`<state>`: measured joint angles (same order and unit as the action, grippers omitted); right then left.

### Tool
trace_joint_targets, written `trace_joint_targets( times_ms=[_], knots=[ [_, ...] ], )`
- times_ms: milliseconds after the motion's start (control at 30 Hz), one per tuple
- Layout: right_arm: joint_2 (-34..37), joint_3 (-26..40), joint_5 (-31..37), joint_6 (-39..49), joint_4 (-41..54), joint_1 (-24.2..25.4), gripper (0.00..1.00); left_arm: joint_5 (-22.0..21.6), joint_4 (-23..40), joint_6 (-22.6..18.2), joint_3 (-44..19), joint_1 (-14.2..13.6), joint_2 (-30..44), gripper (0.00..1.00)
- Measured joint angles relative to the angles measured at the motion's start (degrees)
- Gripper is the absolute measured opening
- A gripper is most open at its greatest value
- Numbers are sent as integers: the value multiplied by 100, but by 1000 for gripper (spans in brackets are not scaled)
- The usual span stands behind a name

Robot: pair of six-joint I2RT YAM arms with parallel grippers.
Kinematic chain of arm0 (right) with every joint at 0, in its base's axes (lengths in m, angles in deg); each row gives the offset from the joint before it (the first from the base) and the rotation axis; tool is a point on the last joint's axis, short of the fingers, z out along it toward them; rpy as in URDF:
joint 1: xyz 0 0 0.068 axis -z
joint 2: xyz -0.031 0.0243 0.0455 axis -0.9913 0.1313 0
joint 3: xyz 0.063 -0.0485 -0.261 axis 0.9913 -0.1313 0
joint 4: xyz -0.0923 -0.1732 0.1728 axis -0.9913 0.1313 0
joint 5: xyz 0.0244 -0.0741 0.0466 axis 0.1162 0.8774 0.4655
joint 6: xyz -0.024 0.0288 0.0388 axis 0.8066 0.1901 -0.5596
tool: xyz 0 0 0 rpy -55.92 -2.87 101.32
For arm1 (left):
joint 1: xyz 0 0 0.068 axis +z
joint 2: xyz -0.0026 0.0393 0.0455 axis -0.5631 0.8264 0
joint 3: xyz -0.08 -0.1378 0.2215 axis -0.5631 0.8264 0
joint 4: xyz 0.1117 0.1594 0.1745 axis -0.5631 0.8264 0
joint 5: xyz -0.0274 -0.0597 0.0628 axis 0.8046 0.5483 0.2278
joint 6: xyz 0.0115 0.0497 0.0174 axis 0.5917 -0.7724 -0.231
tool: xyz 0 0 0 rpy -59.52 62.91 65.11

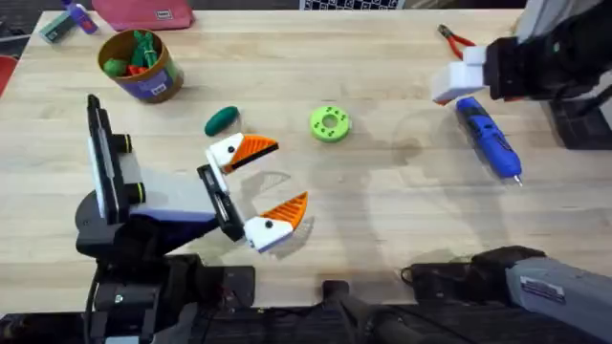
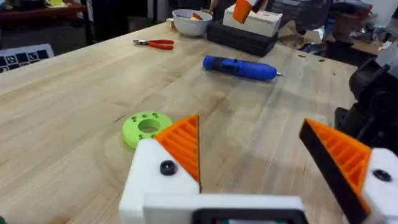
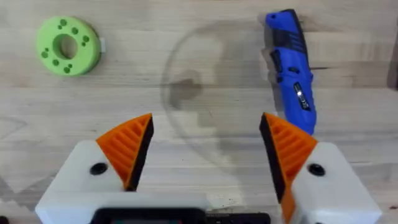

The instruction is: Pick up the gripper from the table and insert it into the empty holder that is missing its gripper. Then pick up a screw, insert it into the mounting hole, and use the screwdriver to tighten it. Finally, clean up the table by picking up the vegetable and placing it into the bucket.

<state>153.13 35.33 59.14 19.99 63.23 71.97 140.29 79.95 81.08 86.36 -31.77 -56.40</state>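
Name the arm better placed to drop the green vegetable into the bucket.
Left, most likely. Its open pincer sits just beside the vegetable, and the bucket stands on that same side of the table. The right pincer, also open, hangs far across by the screwdriver.

From the left wrist camera I see my left gripper (image 2: 249,155) with its two white fingers and orange ribbed pads (image 2: 183,146) spread wide apart, holding nothing. Just beyond them a bright green disc with holes (image 2: 146,127) lies flat on the wooden table (image 2: 74,112). Farther off lies the blue screwdriver (image 2: 239,67) on its side, then red-handled pliers (image 2: 155,43) and a white bowl (image 2: 191,22).
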Motion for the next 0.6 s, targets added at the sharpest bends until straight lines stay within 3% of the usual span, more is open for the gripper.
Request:
trace_joint_targets(
  times_ms=[600],
  knots=[
    [159, -4, -2, 0, -14, 130, 994, 0, 0, 0, 0, 0, 0, 989]
  ],
)
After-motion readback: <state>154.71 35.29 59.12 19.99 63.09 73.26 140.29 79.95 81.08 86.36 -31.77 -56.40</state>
